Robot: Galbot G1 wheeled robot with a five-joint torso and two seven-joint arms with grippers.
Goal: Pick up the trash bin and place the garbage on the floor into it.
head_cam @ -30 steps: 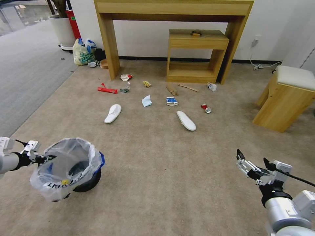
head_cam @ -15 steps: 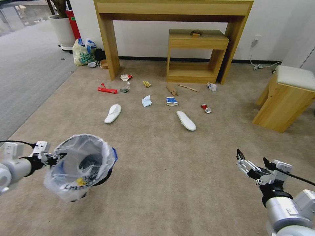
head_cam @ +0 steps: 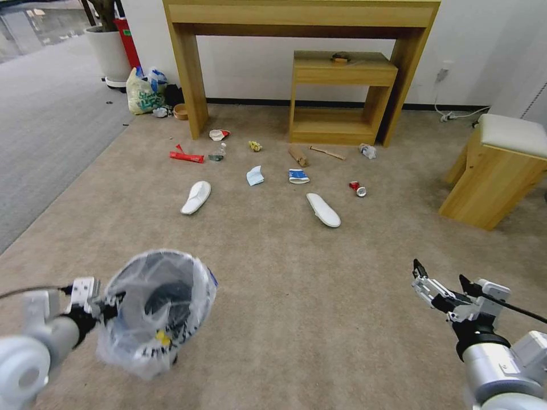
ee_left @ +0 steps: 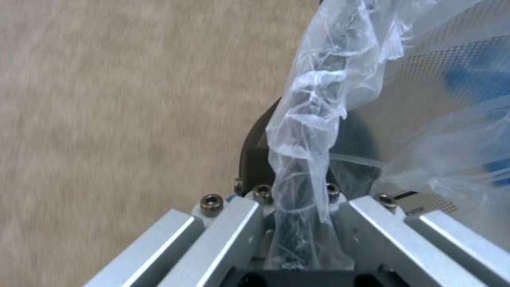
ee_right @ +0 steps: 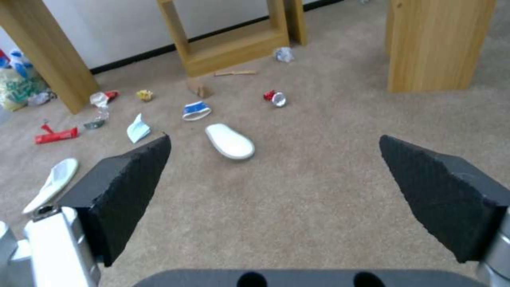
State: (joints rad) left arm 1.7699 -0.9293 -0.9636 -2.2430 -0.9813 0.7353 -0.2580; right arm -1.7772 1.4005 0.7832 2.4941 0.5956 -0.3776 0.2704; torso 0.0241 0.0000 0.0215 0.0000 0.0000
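Trash bin (head_cam: 162,302), black and lined with a crinkly clear bag, now hangs off the floor (head_cam: 285,285) at the lower left, tipped so its mouth faces the camera; a second ago it hung slightly lower and farther left. The left gripper (head_cam: 105,304) is clamped on the bin's rim. So the pickup looks done, and the collecting has not begun. The garbage (head_cam: 323,209), including two white slippers, a red can and a red wrapper, lies well ahead near the wooden desk (head_cam: 302,23). The left wrist view shows bag plastic pinched between the fingers. The right gripper (ee_right: 276,191) hovers at the lower right, spread wide and empty, facing the litter.
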